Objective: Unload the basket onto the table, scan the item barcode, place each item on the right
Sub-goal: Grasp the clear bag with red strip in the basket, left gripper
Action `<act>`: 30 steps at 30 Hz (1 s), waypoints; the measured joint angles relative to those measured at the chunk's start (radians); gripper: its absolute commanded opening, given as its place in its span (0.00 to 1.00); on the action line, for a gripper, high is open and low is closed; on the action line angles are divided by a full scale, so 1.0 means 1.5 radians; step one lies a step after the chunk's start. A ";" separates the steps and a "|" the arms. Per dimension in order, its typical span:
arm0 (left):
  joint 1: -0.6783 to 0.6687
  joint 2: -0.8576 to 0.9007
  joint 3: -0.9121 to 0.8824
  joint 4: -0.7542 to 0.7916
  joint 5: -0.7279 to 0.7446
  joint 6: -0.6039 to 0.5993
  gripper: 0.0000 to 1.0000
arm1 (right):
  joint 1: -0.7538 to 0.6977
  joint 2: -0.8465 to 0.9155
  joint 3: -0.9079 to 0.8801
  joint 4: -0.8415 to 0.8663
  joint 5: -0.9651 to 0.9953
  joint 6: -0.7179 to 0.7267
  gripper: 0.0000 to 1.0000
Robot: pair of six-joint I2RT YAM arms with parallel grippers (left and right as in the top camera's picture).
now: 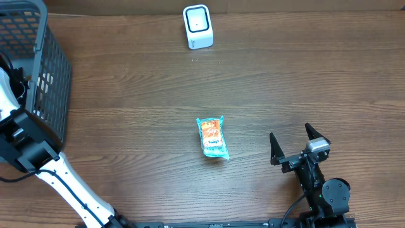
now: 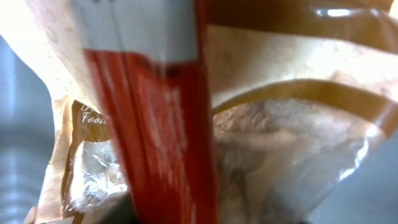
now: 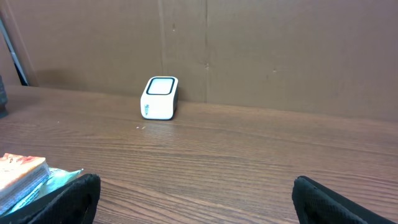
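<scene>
Left gripper hidden; we cannot tell if it pinches the bag [image 2: 280, 124]. Right gripper [image 1: 290, 133] spread. We'd keep the barcode uncovered.

You are seeing white scanner [image 3: 160, 98] sitting by the cardboard wall [image 3: 280, 50], packet [image 3: 22, 174] lying lower left, right gripper [image 3: 196, 183] gaping wide.

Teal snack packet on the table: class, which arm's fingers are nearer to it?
Right. Its open fingers stand just right of the teal snack packet; the left arm is far left by the basket, fingers unseen.
</scene>
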State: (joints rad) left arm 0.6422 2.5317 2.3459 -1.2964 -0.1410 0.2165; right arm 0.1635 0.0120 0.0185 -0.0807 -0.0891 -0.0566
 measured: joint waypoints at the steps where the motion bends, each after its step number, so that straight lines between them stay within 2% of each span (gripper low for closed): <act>1: 0.000 -0.001 0.004 -0.003 0.000 0.001 0.04 | 0.000 0.000 0.000 0.000 0.000 0.000 1.00; 10: 0.001 -0.034 -0.002 0.002 0.084 -0.005 0.04 | 0.000 0.000 0.000 0.000 0.000 0.000 1.00; 14: 0.001 -0.096 -0.011 0.013 0.107 -0.028 0.04 | 0.000 0.000 0.000 0.000 0.000 0.000 1.00; 26: 0.000 -0.459 -0.010 0.026 0.111 -0.151 0.04 | 0.000 0.000 0.000 -0.001 0.000 0.000 1.00; 30: -0.002 -0.550 -0.009 -0.012 0.148 -0.186 0.04 | 0.000 0.000 0.000 -0.001 0.000 0.001 1.00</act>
State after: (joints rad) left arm 0.6388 1.7061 2.3318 -1.3144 0.0803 -0.0620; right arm 0.1635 0.0116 0.0185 -0.0814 -0.0887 -0.0559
